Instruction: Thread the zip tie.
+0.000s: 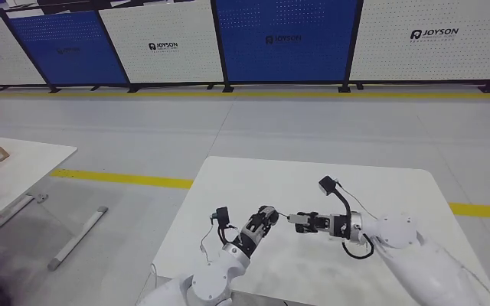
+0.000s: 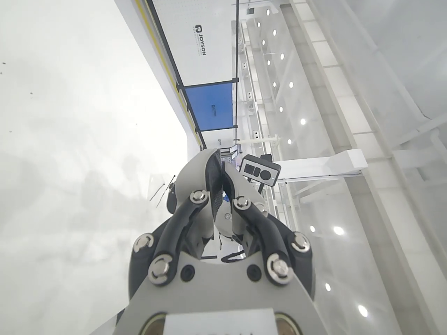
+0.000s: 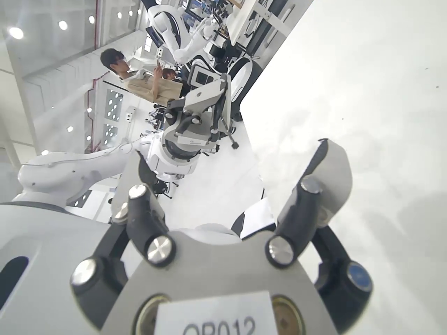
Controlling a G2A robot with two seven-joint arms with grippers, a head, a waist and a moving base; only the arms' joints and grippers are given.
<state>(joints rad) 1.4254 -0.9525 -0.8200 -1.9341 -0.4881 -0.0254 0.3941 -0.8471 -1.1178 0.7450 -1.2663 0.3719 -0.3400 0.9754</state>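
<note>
My left gripper [image 1: 267, 217] hovers over the middle of the white table [image 1: 383, 191] and is shut on the zip tie [image 3: 233, 141]. The zip tie is a thin dark strip that sticks out of the closed fingers [image 2: 204, 176] toward the right gripper, and its strands [image 2: 161, 190] also show beside the fingertips. My right gripper [image 1: 301, 222] faces the left one from a short distance, tip to tip. It is open, with its fingers [image 3: 328, 162] spread wide and nothing between them. Ahead of the right gripper [image 3: 232, 151] the left gripper [image 3: 195, 116] appears end-on. How the strip is looped is too small to tell.
The table's near-left edge [image 1: 172, 229] lies close beside the left arm. Bare tabletop extends behind and to the right of both grippers. A second white table [image 1: 31, 164] stands far off to the left across the floor.
</note>
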